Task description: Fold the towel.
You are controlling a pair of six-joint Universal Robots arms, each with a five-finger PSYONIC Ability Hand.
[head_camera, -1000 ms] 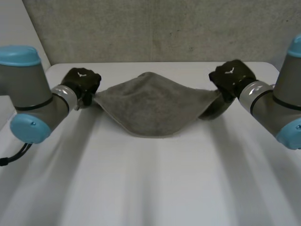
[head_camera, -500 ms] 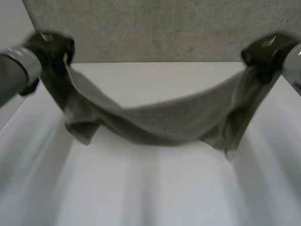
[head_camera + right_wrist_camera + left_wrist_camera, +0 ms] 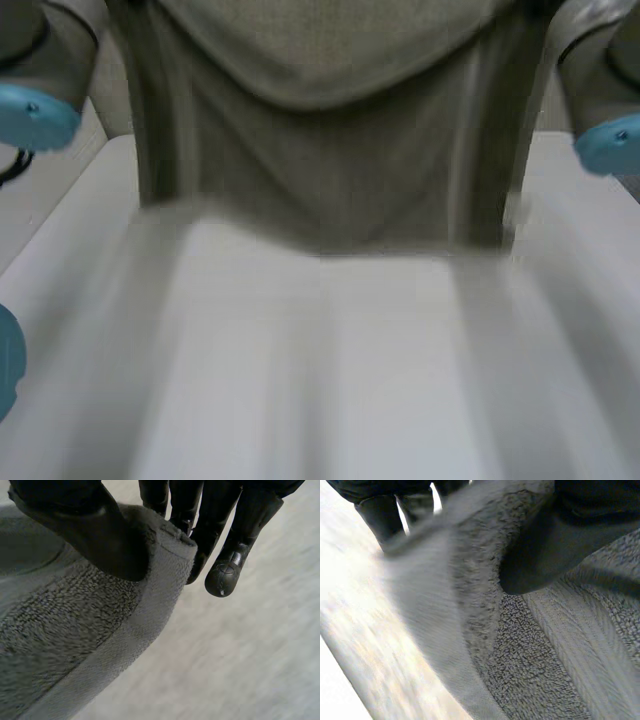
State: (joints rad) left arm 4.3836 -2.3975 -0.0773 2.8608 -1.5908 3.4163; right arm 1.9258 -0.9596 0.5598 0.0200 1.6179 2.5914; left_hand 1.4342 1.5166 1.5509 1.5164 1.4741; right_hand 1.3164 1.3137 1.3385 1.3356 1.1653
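Since half a second ago the arms have carried the towel much higher. It no longer sags low between them but hangs as a broad sheet across the far half of the table. In the head view the left arm and right arm flank its upper corners. Its lower edge runs roughly level above the white surface, and whether it touches there cannot be told.

The wrist views supply the grips. The left hand presses its thumb down on the cloth near an edge, with the fingers behind the fold, so the towel is pinched. The right hand clamps a corner the same way, with its thumb on top and its fingers straight behind.

Close up, the towel is grey looped terry with a nubbly pile. A flatter woven band runs along the hem, and the edge is thick and rounded.
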